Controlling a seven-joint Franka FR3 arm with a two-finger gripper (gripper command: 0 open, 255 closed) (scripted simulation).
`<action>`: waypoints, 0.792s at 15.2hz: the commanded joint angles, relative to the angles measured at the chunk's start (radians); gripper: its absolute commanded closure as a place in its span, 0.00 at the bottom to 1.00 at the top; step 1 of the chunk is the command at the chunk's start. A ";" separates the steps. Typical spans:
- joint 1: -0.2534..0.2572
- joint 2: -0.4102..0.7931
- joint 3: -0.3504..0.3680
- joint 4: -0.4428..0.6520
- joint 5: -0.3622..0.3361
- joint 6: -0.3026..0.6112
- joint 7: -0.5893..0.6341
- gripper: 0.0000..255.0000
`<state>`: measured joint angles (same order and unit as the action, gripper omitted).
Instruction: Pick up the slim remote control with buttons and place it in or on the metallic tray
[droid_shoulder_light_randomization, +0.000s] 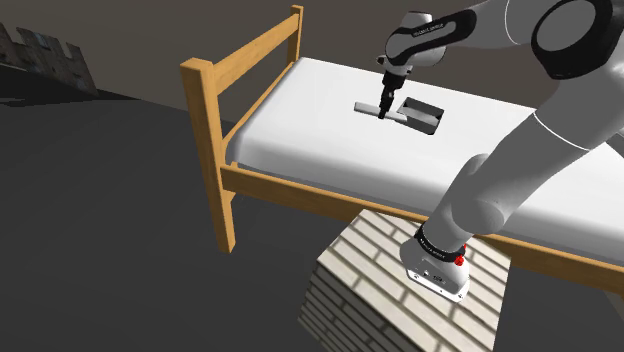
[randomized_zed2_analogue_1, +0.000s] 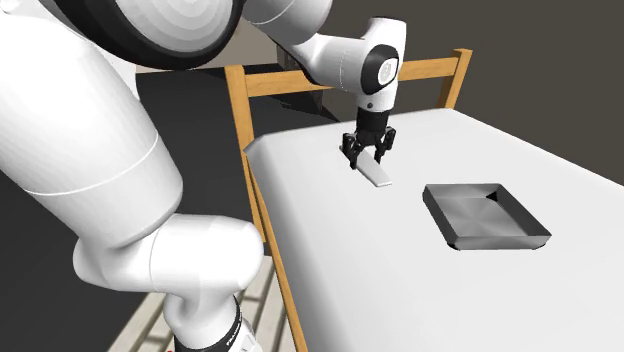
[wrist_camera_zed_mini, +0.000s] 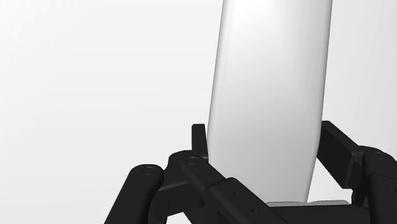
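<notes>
The slim remote (wrist_camera_zed_mini: 273, 95) is drawn plain white-grey, a long flat bar with no buttons visible. It lies low over the white mattress (droid_shoulder_light_randomization: 300, 120); whether it touches I cannot tell. My black gripper (wrist_camera_zed_mini: 267, 149) is shut around the remote's middle, with one finger against each long side. In the shoulder view the gripper (droid_shoulder_light_randomization: 384, 106) comes straight down onto the remote (droid_shoulder_light_randomization: 366, 106), just left of the grey metallic tray (droid_shoulder_light_randomization: 422, 115). In the second exterior view the remote (randomized_zed2_analogue_1: 379, 176) sticks out below the gripper (randomized_zed2_analogue_1: 368, 152), and the tray (randomized_zed2_analogue_1: 487, 216) sits apart to its right.
A wooden bed frame (droid_shoulder_light_randomization: 213, 150) with corner posts and a rail (randomized_zed2_analogue_1: 300, 80) borders the mattress near the gripper. My stand (droid_shoulder_light_randomization: 400, 300), patterned like pale bricks, is beside the bed's long side. Dark floor (droid_shoulder_light_randomization: 100, 220) surrounds the bed.
</notes>
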<state>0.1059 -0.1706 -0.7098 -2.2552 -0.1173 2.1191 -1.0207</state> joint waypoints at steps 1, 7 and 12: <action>-0.001 -0.018 0.007 0.014 -0.011 -0.030 0.010 1.00; -0.016 -0.010 -0.021 0.081 -0.006 -0.087 -0.042 1.00; -0.050 0.099 -0.119 0.178 0.070 -0.096 -0.215 1.00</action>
<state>0.0632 -0.0924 -0.8110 -2.0940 -0.0633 2.0242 -1.2006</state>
